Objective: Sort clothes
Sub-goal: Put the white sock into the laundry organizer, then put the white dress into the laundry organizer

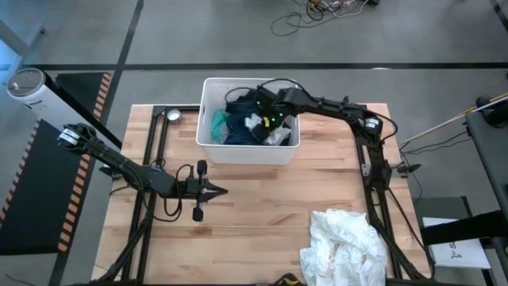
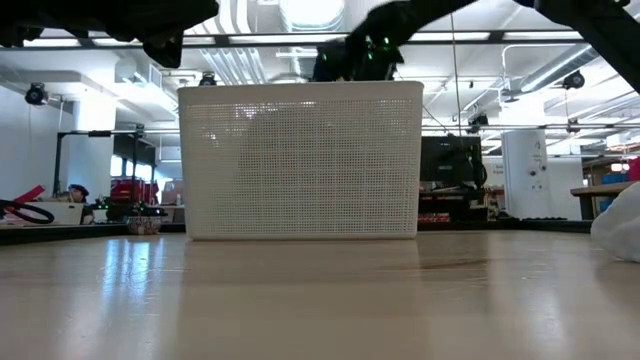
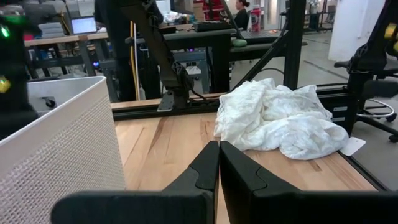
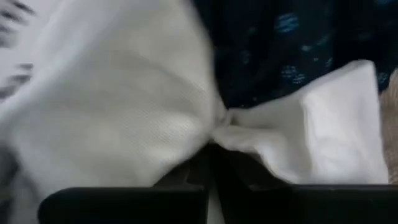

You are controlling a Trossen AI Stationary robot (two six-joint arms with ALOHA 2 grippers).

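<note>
A white slatted basket point(image 1: 208, 147) stands at the table's far middle and holds teal point(image 1: 218, 121), dark blue patterned point(image 4: 280, 37) and white point(image 1: 275, 137) clothes. My right gripper point(image 1: 266, 121) reaches down into the basket from the right and is shut on a white garment point(image 4: 124, 106). In the low view it shows just above the basket's rim point(image 2: 365, 55). A large white pile point(image 1: 345, 246) lies on the table's near right. My left gripper point(image 1: 221, 191) is shut and empty over the table, near side of the basket, pointing at the white pile point(image 3: 280, 118). My right gripper pinches a bunched fold of the white garment point(image 4: 222, 127) between its two fingers, coming from above into the basket. The cloth gathers into creases at the fingertips and spreads out on both sides over the dark blue patterned cloth. One layer or several, I cannot tell.
The basket's wall point(image 3: 62, 143) stands close beside my left gripper. Bare wood lies between the basket and the white pile. Black frame rails point(image 1: 373, 183) run along the table's left and right sides. Benches, chairs and a person show in the room beyond.
</note>
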